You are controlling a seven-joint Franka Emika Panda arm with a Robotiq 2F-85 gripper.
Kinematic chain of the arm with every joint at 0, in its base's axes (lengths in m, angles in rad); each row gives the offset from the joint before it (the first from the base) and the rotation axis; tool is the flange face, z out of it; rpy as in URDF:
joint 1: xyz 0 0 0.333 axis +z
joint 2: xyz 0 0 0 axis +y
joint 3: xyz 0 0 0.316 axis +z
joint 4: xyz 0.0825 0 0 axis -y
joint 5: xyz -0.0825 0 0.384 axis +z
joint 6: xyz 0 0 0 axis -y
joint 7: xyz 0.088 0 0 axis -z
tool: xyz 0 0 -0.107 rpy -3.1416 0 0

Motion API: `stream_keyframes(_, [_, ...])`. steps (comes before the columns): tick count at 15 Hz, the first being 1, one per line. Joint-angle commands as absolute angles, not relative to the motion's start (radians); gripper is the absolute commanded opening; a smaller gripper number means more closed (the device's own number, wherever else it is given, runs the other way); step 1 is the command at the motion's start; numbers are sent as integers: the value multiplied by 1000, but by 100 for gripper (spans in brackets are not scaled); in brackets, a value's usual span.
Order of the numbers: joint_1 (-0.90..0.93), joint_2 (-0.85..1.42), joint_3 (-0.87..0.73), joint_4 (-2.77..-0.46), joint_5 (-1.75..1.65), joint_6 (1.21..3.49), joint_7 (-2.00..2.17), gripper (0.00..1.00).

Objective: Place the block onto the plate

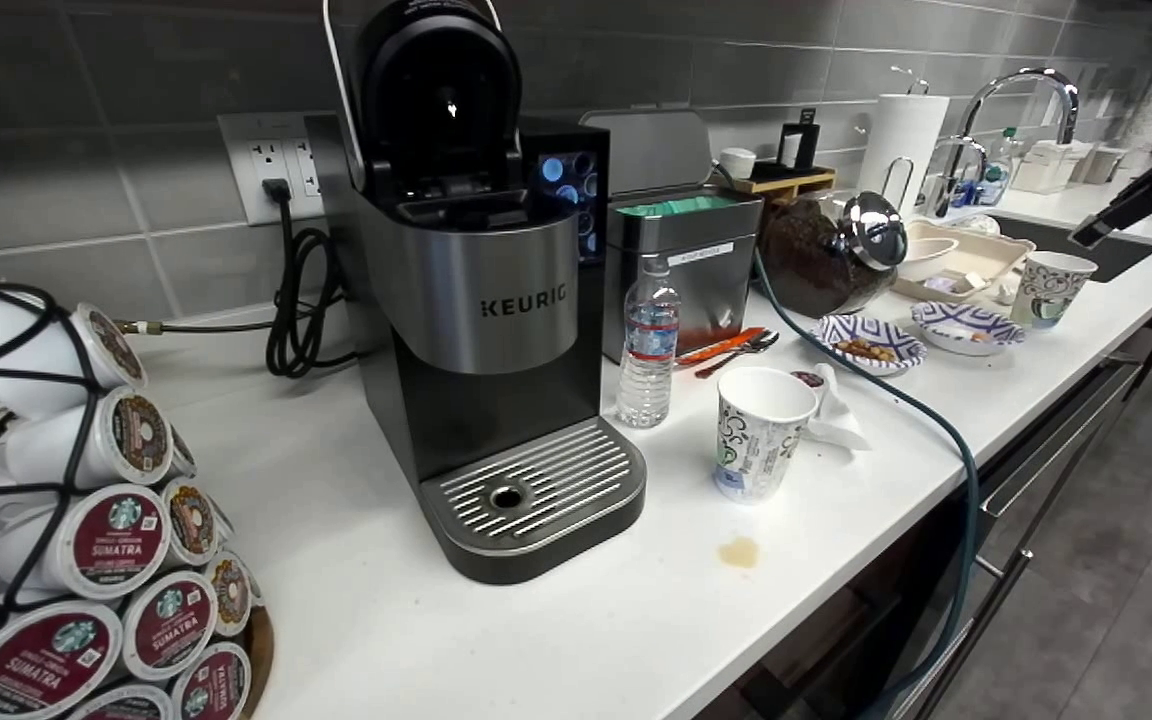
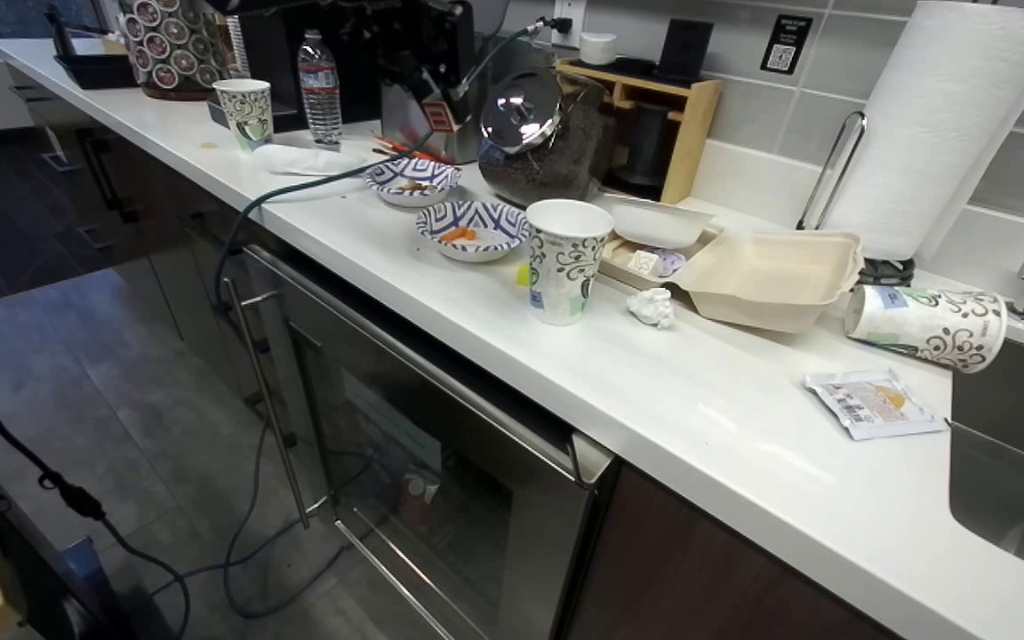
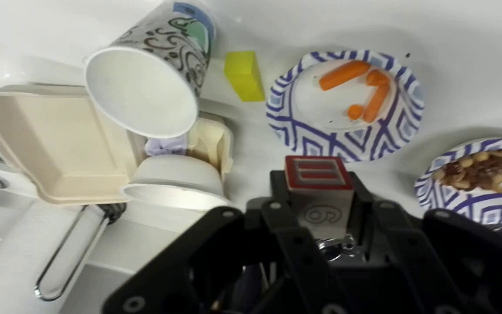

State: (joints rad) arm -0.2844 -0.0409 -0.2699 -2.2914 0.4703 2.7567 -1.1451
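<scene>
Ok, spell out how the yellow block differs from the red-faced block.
The yellow block shows plain yellow faces; the red-faced block has markings on its red face and on a pale side. The yellow block rests on the counter; the red-faced block is gripped in the hand. Both are straight-edged blocks.

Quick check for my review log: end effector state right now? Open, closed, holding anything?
End effector: closed, holding the red-faced block.

The white counter (image 2: 725, 382) carries two patterned plates (image 3: 329, 104), paper cups (image 2: 563, 277), a bottle (image 1: 649, 345) and a packet (image 2: 872, 404).
</scene>
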Motion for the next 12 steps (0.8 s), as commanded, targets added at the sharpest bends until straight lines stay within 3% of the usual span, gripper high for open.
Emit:
stream_keyframes(1, [-281, 125, -255, -2166, 435, 2948, -975, 9])
stream_keyframes(4, [-261, 305, -339, -1998, 273, 3009, -746, 9])
stream_keyframes(7, [-248, 441, -393, -1813, 193, 2902, -623, 9])
stream_keyframes(12, [-409, 576, -212, -1513, 297, 2707, -763, 9])
